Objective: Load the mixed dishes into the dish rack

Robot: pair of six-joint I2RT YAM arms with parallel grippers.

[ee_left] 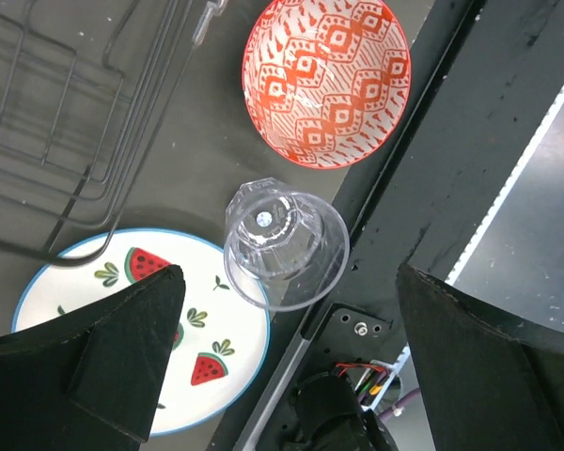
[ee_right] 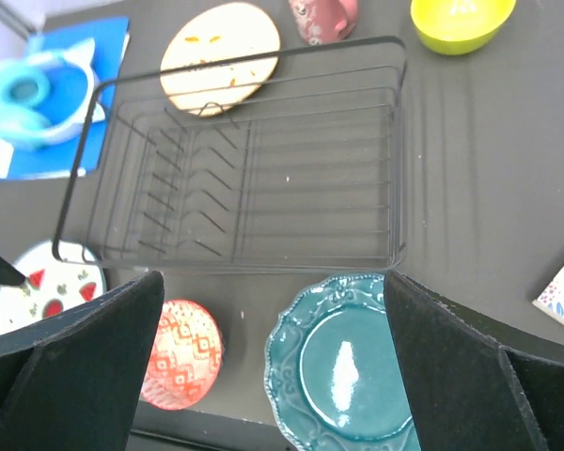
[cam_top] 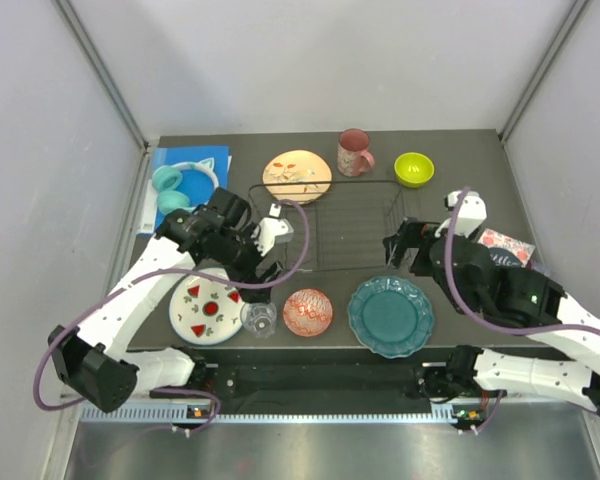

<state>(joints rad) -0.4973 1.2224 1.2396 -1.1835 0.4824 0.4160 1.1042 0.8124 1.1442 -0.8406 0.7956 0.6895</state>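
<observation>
The left wrist view shows what the right one misses: the clear glass standing between the white plate and the red bowl, under the left gripper, whose jaws gape wide and touch nothing. The right wrist view takes in the whole wire rack, with the teal plate, cream plate, mug and green bowl on the table around it. The right gripper is wide apart too, holding nothing.

Dish rack lies flat — teal scalloped plate just beside it.
</observation>
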